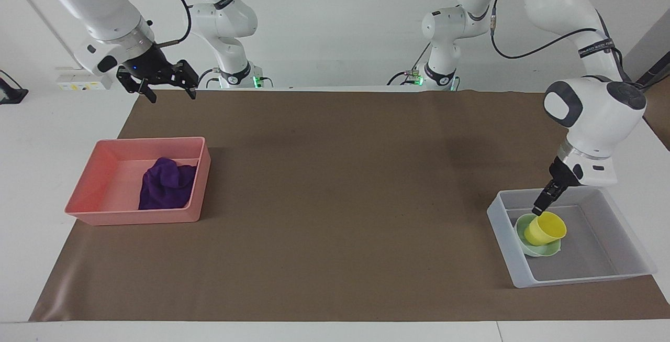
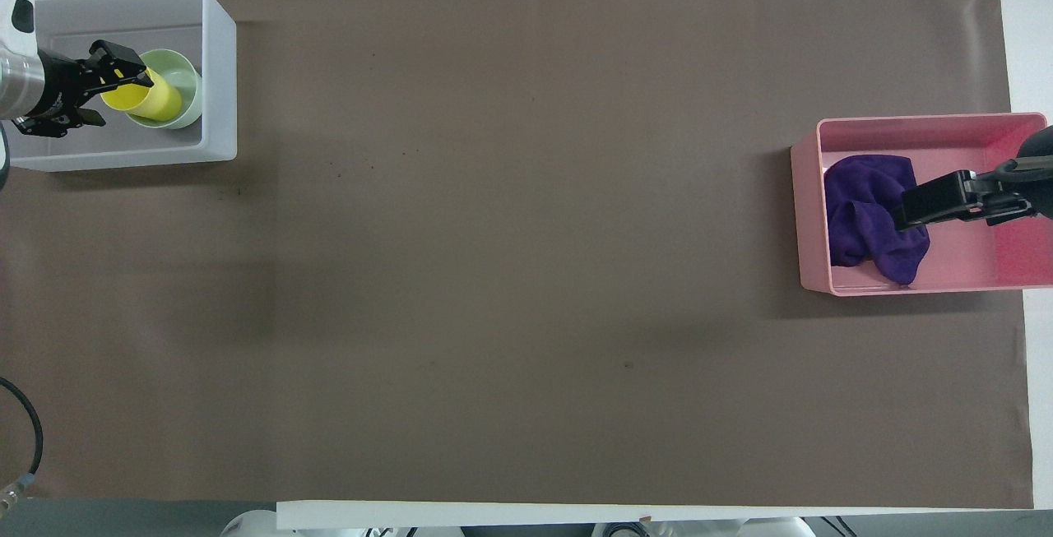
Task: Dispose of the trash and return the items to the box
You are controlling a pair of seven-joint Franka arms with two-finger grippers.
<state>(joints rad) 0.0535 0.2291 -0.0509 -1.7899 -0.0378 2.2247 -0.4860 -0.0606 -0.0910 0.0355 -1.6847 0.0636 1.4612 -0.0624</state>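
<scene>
The yellow cup [image 1: 545, 228] lies tilted in the mint-green bowl [image 1: 542, 250], inside the translucent box [image 1: 576, 279] at the left arm's end of the table. My left gripper [image 1: 540, 207] is open just above the cup's rim and holds nothing. In the overhead view its fingers [image 2: 123, 60] spread either side of the cup [image 2: 152, 101] in the bowl [image 2: 187, 81]. The purple cloth [image 1: 165, 185] lies in the salmon-pink tray [image 1: 84, 211]. My right gripper [image 1: 170, 93] is open and empty, raised high; from overhead it [image 2: 909, 212] is over the cloth [image 2: 860, 208].
A brown mat [image 1: 335, 200] covers most of the white table. The box [image 2: 218, 68] and the pink tray [image 2: 810, 216] stand at opposite ends of the mat. The robots' bases stand at the table's edge.
</scene>
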